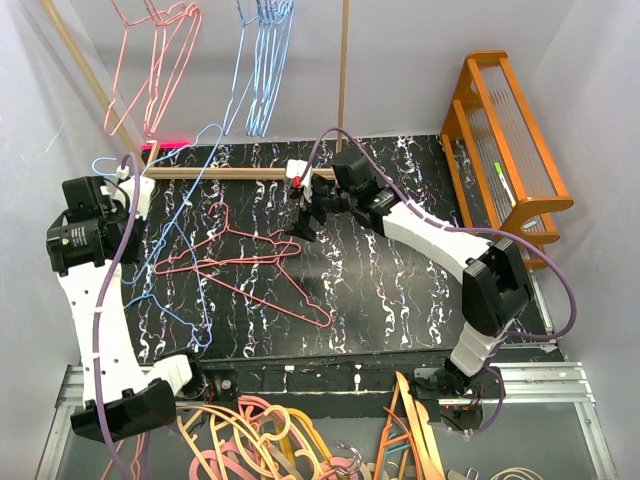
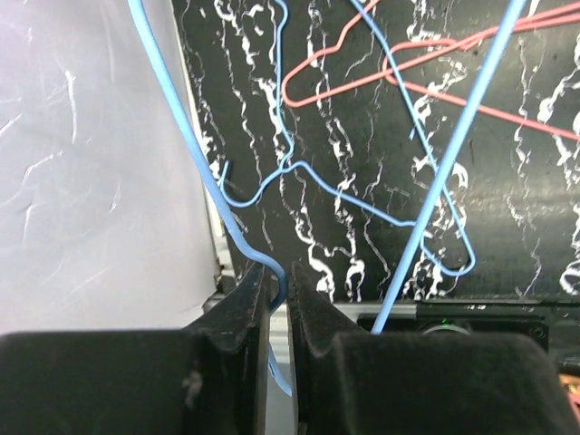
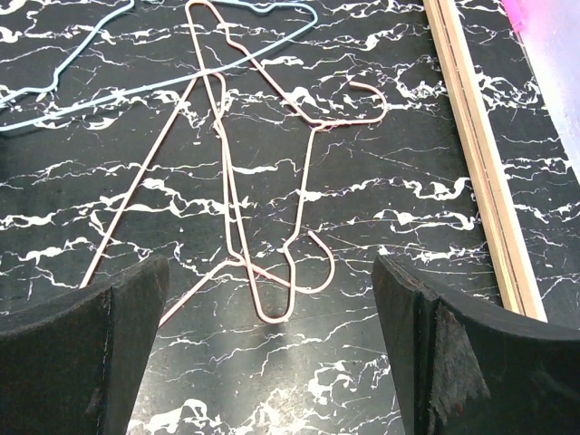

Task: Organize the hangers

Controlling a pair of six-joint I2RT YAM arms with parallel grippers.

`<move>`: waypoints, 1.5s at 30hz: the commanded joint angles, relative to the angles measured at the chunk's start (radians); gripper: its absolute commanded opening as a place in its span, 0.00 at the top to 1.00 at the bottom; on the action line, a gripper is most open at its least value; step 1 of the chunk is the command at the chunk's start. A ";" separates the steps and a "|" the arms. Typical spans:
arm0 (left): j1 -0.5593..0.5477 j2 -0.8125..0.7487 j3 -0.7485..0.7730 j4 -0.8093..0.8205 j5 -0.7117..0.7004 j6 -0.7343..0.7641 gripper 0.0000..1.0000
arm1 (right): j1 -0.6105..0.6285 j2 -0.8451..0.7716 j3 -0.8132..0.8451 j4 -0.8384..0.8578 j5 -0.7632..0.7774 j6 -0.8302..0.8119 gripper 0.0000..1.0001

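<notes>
My left gripper (image 2: 279, 272) is clamped on the wire of a blue hanger (image 2: 227, 217), which slants steeply up from the jaws. My right gripper (image 3: 270, 272) gapes above flat pink hangers (image 3: 313, 127), one hook toward me.

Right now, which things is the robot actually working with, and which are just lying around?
Part of the job:
pink wire hangers on the table
blue wire hangers, one pinched in the shut left gripper
hung wire hangers at the back
open right gripper over the pink ones

Just lying about:
thick hangers at the near edge
orange rack on the right
</notes>
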 commanded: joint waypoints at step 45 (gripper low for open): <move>-0.378 0.173 0.113 1.208 -0.606 1.098 1.00 | -0.117 -0.121 -0.117 0.421 -0.303 0.606 0.01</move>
